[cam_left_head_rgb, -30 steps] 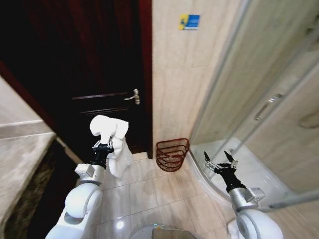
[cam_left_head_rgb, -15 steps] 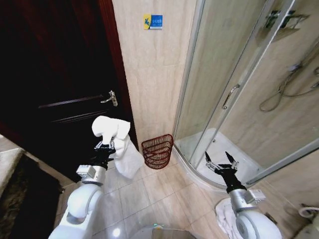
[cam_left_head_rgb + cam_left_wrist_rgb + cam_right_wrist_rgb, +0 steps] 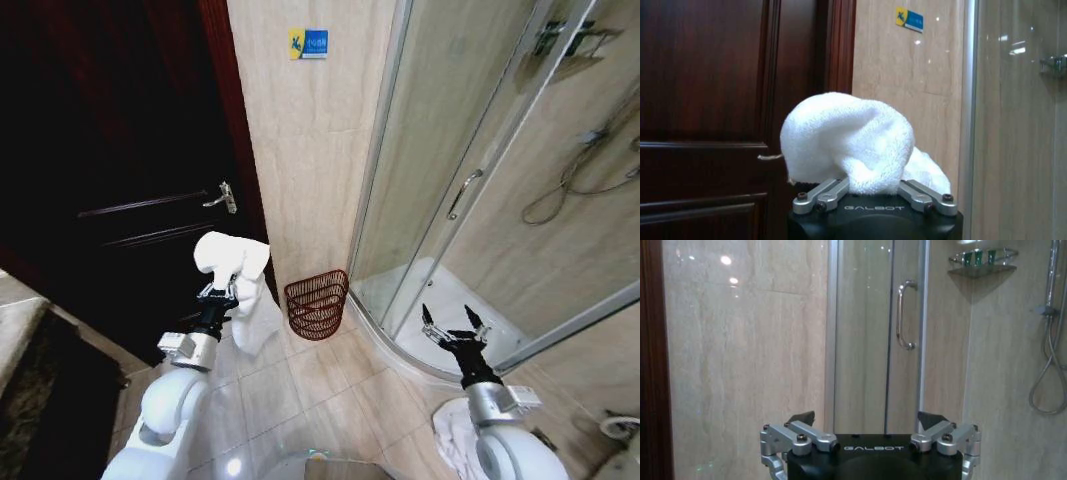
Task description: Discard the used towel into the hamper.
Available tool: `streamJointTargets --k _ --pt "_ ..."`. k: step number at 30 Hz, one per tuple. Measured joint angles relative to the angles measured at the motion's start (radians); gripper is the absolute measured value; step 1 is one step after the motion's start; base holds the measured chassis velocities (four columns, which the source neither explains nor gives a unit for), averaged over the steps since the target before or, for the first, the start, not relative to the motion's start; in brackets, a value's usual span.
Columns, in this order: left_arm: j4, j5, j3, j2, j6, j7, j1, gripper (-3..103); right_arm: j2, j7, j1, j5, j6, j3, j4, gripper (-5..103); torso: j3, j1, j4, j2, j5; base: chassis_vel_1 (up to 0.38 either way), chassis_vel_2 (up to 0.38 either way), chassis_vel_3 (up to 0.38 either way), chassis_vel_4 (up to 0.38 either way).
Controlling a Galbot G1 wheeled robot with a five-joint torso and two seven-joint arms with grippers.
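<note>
Left gripper [image 3: 222, 293], raised at centre-left, pinches the towel [image 3: 238, 290] beside the hamper [image 3: 316, 304]; right gripper [image 3: 455, 327], lower right, jaws spread.

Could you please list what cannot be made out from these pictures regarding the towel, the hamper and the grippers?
- Left gripper fingertips: buried under the towel in the left wrist view.
- Hamper contents: too small in the head view; its near-left side sits beside the hanging towel.
- Towel's lower end: cut off behind the gripper body in the left wrist view.
- Right gripper: open and empty, nothing hidden.
</note>
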Motion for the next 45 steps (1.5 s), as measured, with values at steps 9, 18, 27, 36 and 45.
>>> streamJointTargets --k 9,18,27,36,45 --pt "0.004 -0.013 0.000 0.014 0.005 0.003 -0.010 7 0.006 0.002 -0.004 -0.002 -0.001 0.004 0.008 100 0.000 0.000 0.0002 0.000 0.0000 -0.067 0.079 0.077 -0.067" --pt "0.015 -0.021 0.005 0.024 0.006 0.004 -0.022 7 0.008 0.002 -0.009 0.000 -0.002 0.014 0.010 100 0.000 0.000 0.0000 0.000 -0.0001 -0.043 0.039 0.047 -0.036" --pt "0.017 -0.019 0.008 0.024 0.005 0.013 -0.023 7 0.009 0.001 -0.014 0.000 -0.001 0.018 0.010 100 0.000 0.000 0.0001 0.000 -0.0001 -0.036 0.050 0.037 -0.046" --pt "0.017 -0.018 0.004 0.026 0.000 0.015 -0.022 7 0.009 0.001 -0.014 0.000 0.000 0.017 0.010 100 0.000 0.000 0.0001 0.000 -0.0001 -0.046 0.040 0.047 -0.038" --pt "0.014 -0.008 0.001 0.024 -0.001 0.015 -0.017 7 0.008 -0.001 -0.014 -0.001 0.000 0.015 0.012 100 0.000 0.000 0.0001 0.000 -0.0002 -0.065 0.046 0.050 -0.065"
